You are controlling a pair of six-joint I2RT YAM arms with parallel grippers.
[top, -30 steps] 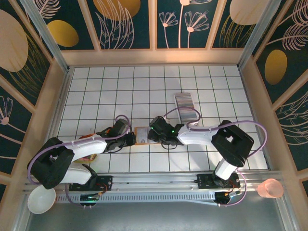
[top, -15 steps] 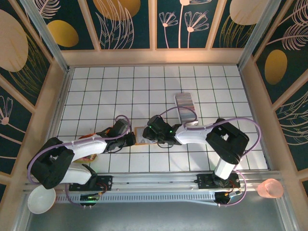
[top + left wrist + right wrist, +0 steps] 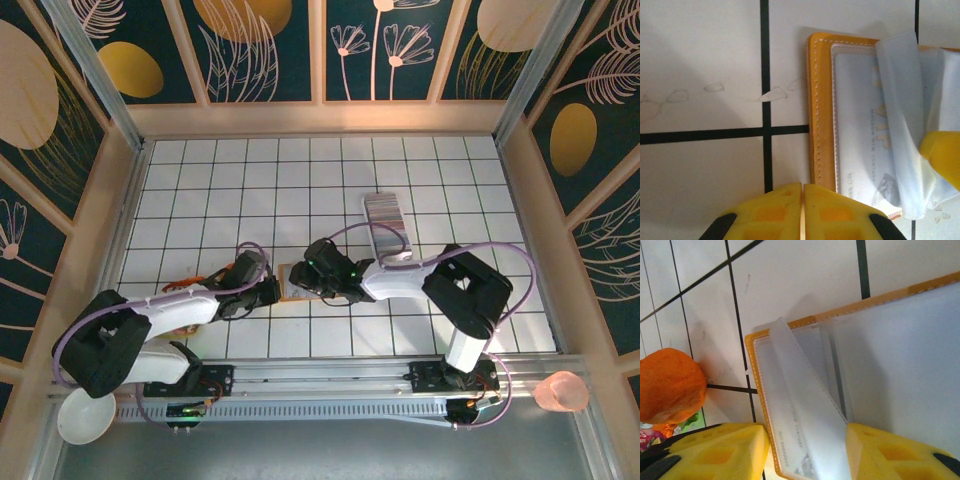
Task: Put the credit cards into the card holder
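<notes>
The card holder (image 3: 291, 281) lies open on the tiles between my two grippers, tan-edged (image 3: 821, 110) with clear sleeves. A printed grey card (image 3: 862, 150) sits under the flat sleeve. My left gripper (image 3: 803, 200) is shut with nothing in it, its tips at the holder's near corner. My right gripper (image 3: 805, 455) is open, one finger (image 3: 715, 450) outside the tan edge (image 3: 756, 370) and the other (image 3: 890, 455) against a lifted clear sleeve (image 3: 805, 400). That finger (image 3: 942, 160) rests on the sleeves in the left wrist view. The credit cards (image 3: 385, 226) stand in a row further back.
The cards stand in a long clear tray (image 3: 397, 256) behind the right arm. An orange lump (image 3: 670, 385) and a snack packet (image 3: 180, 302) lie by the left arm. A white bowl (image 3: 85, 415) and a pink cup (image 3: 562, 392) sit off the table's front.
My right gripper has slid a little to the left over the card holder, covering more of it. The left gripper has stayed shut at the holder's left edge.
</notes>
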